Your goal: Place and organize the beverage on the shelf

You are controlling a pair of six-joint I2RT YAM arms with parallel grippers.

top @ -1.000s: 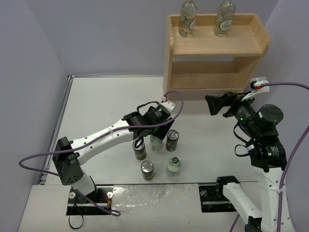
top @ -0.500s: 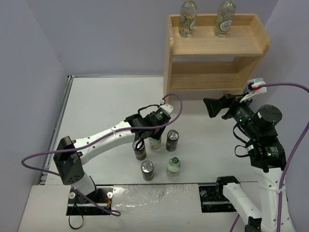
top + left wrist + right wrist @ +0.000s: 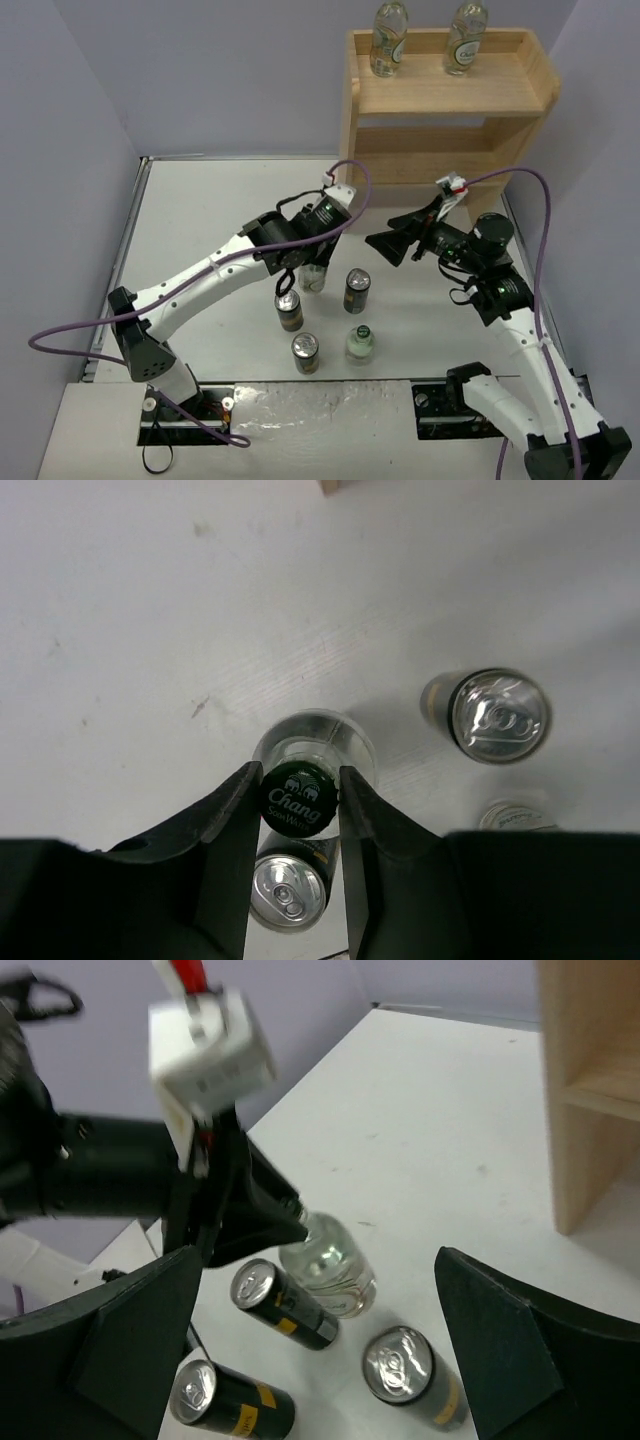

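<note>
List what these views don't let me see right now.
Overhead: the top edge cuts off the tops of the left shelf bottle and right shelf bottle.
Overhead: the left gripper covers most of the gripped bottle; its label is unreadable.
Left wrist: the gripper's body hides all but a pale curved edge of the loose bottle.
Right wrist: the shelf runs off the right edge.
</note>
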